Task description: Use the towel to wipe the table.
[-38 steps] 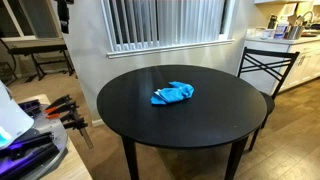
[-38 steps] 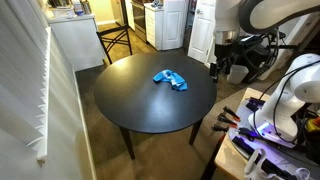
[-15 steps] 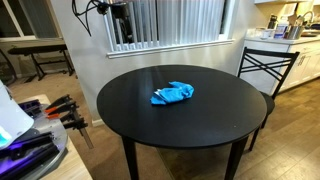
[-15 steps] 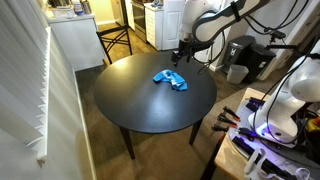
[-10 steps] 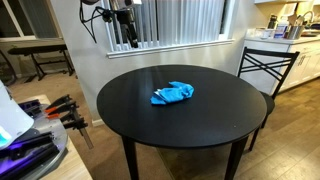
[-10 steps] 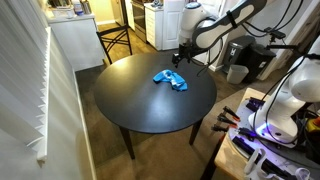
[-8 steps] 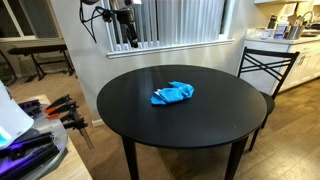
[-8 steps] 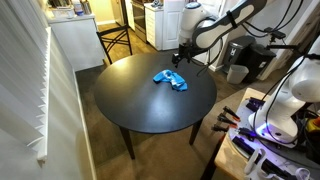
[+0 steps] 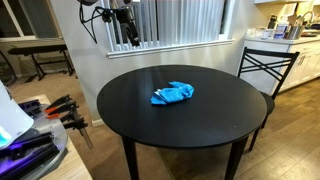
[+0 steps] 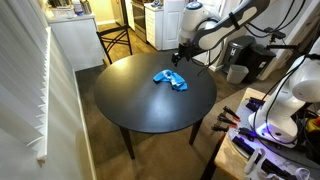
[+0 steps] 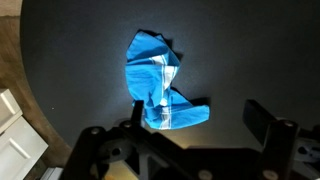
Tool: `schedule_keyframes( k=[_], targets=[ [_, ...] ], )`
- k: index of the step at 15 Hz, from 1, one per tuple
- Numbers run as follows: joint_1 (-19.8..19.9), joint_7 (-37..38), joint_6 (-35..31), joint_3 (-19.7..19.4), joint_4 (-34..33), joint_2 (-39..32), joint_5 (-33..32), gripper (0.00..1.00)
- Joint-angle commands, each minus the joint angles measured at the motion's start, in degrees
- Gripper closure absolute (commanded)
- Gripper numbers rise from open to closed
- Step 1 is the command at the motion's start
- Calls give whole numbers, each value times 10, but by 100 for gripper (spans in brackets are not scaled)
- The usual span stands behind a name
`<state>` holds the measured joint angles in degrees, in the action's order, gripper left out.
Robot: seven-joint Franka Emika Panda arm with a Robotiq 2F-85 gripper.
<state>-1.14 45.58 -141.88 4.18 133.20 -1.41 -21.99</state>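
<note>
Swung in from beside table [image 9: 150,118] to above table edge: gripper [image 10: 181,56], jaws spread wide, nothing held. Blue towel [image 11: 158,85] crumpled near table centre, untouched. Approach step in hand. Next, likely: descend onto towel, pinch folds, sweep across table.

I see a soft, matt blue cloth towel [image 11: 160,85] — creased — on a smooth black tabletop [image 9: 190,125] with faint sheen.
</note>
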Motion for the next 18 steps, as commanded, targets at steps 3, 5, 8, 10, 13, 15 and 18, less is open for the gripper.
schedule_keyframes(
  k=[3, 5, 8, 10, 13, 15, 18],
  targets=[
    [3, 125, -119, -54, -6, -98, -120, 0],
    [-7, 152, -157, -90, -37, -158, -146, 0],
    [-18, 133, -195, -128, -100, -251, -108, 0],
    [-20, 107, -199, -136, -147, -309, -61, 0],
    [-20, 73, -194, -140, -216, -386, 20, 0],
    [-17, 47, -193, -137, -251, -423, 66, 0],
    [-17, 15, -192, -141, -293, -467, 115, 0]
  ],
)
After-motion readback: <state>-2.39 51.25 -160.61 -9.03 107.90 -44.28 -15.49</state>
